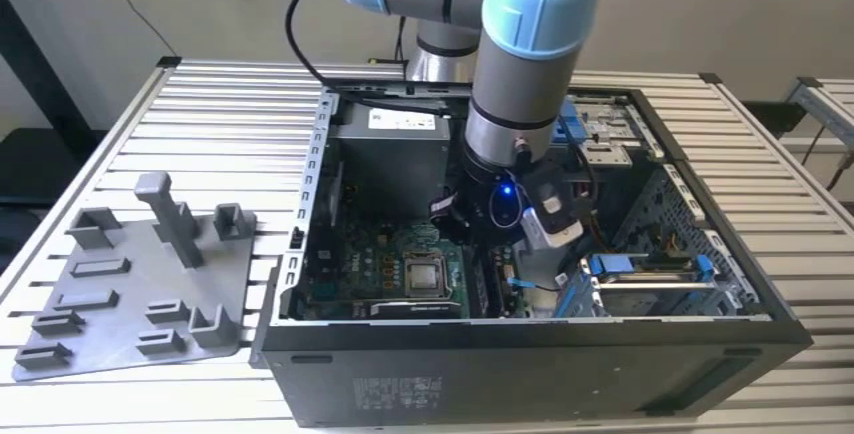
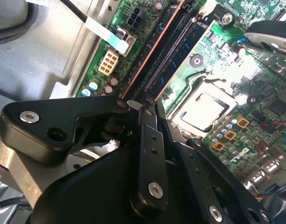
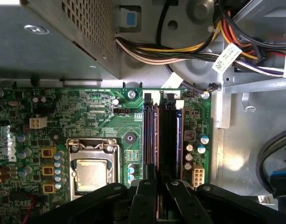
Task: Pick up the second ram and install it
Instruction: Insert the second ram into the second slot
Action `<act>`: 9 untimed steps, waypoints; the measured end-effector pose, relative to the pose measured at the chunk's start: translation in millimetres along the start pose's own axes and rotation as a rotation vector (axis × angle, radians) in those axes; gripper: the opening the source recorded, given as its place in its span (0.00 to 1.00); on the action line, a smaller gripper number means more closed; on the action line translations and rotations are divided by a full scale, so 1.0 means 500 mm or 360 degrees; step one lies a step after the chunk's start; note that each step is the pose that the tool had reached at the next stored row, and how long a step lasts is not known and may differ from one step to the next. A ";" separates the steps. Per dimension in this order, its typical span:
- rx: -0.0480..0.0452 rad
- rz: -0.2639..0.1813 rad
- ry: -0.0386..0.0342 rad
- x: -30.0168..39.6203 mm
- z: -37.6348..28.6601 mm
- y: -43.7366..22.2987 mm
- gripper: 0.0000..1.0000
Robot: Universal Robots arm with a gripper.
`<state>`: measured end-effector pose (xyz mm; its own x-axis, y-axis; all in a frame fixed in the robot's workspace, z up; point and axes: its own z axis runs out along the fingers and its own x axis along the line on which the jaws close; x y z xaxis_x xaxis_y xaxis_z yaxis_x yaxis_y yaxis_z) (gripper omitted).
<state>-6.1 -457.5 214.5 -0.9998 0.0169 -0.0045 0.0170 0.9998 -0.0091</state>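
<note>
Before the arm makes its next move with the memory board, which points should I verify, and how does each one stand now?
1. Gripper is at the memory slots: ok, it sits at their near end, inside the computer case.
2. Second ram lies along the slots: ok, a thin dark board runs away from the gripper in line with them.
3. Board fully seated: cannot tell.
4. Grip on the board: cannot tell.
5. Cable bundle is clear of the slots: ok, it lies beyond the motherboard edge.
6. Processor socket is untouched: ok, it is beside the gripper, apart from it.
</note>
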 end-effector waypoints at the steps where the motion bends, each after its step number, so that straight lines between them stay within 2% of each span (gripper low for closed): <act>1: -0.0001 0.0000 0.0000 0.000 0.001 0.000 0.14; 9: -0.0001 0.0000 0.0000 0.000 0.000 0.001 0.14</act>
<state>-6.2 -457.0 214.3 -0.9998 0.0169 -0.0043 0.0169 0.9998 -0.0083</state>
